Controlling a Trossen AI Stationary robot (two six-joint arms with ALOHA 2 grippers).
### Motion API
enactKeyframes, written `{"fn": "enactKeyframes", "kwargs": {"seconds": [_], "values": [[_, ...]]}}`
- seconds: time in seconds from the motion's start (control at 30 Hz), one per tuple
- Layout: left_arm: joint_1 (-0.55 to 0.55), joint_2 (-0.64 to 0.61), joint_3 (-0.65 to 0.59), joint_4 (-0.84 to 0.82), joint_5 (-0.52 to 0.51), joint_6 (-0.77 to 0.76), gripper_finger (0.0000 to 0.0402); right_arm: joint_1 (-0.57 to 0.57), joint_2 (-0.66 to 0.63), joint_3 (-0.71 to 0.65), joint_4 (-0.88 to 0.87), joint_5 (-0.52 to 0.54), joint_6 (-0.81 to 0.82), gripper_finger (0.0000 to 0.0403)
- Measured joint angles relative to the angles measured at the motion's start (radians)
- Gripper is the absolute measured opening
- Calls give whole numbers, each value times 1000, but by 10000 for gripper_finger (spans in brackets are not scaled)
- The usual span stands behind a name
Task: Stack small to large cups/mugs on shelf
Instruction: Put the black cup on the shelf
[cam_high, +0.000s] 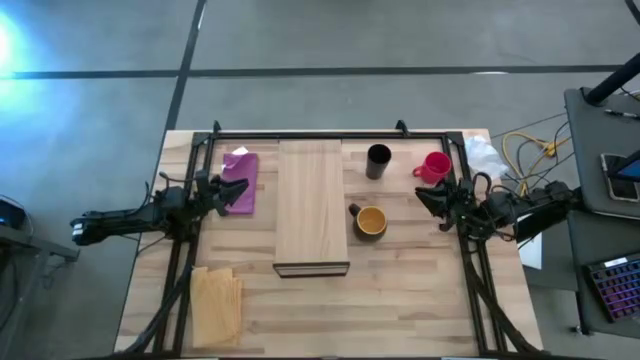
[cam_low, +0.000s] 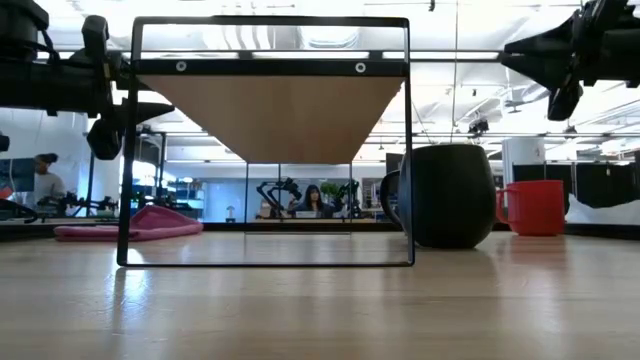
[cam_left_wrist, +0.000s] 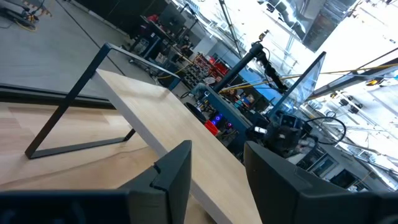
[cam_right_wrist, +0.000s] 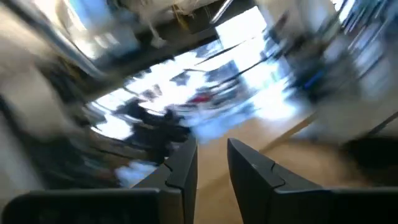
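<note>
The pale wooden shelf (cam_high: 310, 195) lies along the table's middle, raised on its dark wire frame (cam_high: 311, 268) at the near end; nothing stands on it. To its right stand the black tumbler (cam_high: 378, 160), the red mug (cam_high: 436, 166) and the dark mug with the yellow inside (cam_high: 371, 221), each upright on the tabletop. My left gripper (cam_high: 238, 190) is open and empty, above the table left of the shelf. My right gripper (cam_high: 422, 196) is open and empty, above the table between the red mug and the dark mug. In the low view the dark mug (cam_low: 450, 195) and the red mug (cam_low: 535, 207) show.
A pink cloth (cam_high: 240, 180) lies under my left gripper, at the far left. A yellow cloth (cam_high: 215, 300) lies at the near left. A black rail frame (cam_high: 300, 134) runs along the far edge and both sides. Cables and white paper (cam_high: 485, 155) lie off the right edge.
</note>
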Motion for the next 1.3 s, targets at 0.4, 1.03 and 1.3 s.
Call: {"fn": "enactKeyframes", "kwargs": {"seconds": [0.4, 1.03, 1.3], "values": [[0, 3, 0, 0, 0, 15, 133, -7, 110, -2, 73, -73, 697, 82], [0, -8, 0, 358, -37, -46, 133, -55, 790, 732, 339, 581, -323, 82], [1, -6, 3, 482, -102, -53, 133, -261, 876, 1160, -787, 431, 329, 82]]}}
